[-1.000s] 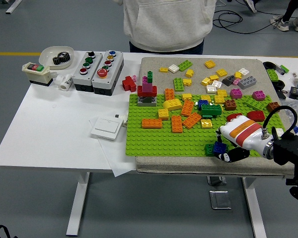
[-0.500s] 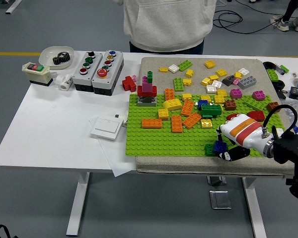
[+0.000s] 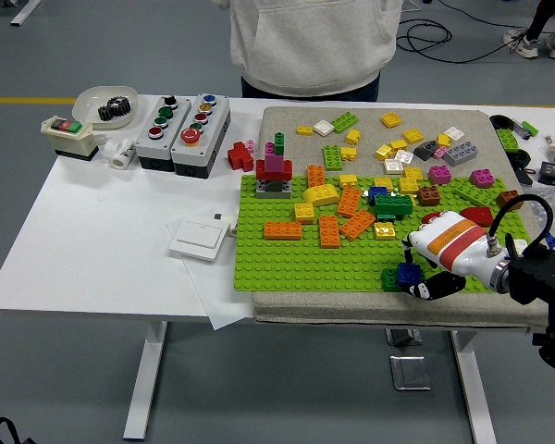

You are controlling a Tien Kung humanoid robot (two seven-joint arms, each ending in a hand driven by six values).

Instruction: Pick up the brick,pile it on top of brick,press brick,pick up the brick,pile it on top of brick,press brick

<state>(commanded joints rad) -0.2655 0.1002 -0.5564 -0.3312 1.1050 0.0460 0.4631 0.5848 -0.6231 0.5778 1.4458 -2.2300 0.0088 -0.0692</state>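
On the desk (image 3: 92, 231), a green studded baseplate (image 3: 287, 264) carries loose bricks, and at its near right edge a small blue brick (image 3: 408, 274) sits on a green brick (image 3: 390, 277). The right robot hand (image 3: 424, 280) has its fingers curled down around the blue brick, apparently pressing it home; the left hand is out of view. Such a brick is probably light, rigid, smooth-sided plastic, so it is best pinched across two opposite flat walls and pushed squarely from above so the studs seat.
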